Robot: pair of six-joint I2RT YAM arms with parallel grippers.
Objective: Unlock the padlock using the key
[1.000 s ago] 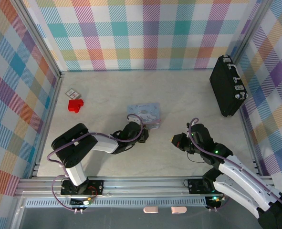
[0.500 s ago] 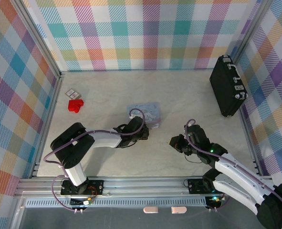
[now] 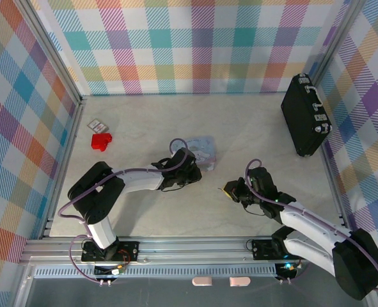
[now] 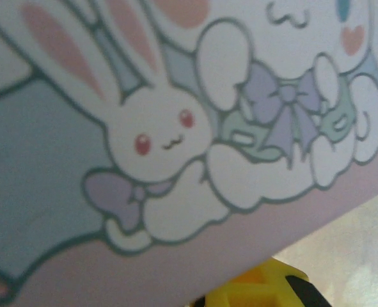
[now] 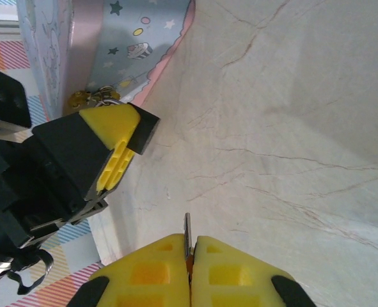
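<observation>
The right gripper (image 5: 189, 246) sits near and right of centre on the table (image 3: 240, 121), its yellow pads pressed tight together on the key (image 5: 187, 225), whose thin metal blade sticks out from between them. The left gripper (image 3: 192, 169) is low against the near side of the tin (image 3: 204, 148) at mid-table. One yellow pad (image 5: 115, 150) shows in the right wrist view, but how wide its jaws stand cannot be told. The padlock (image 5: 98, 97), small and partly hidden, lies at the tin's near wall just past that fingertip. Whether it is gripped is unclear. A red block (image 3: 101, 141) sits far left, and a black case (image 3: 307, 115) far right.
</observation>
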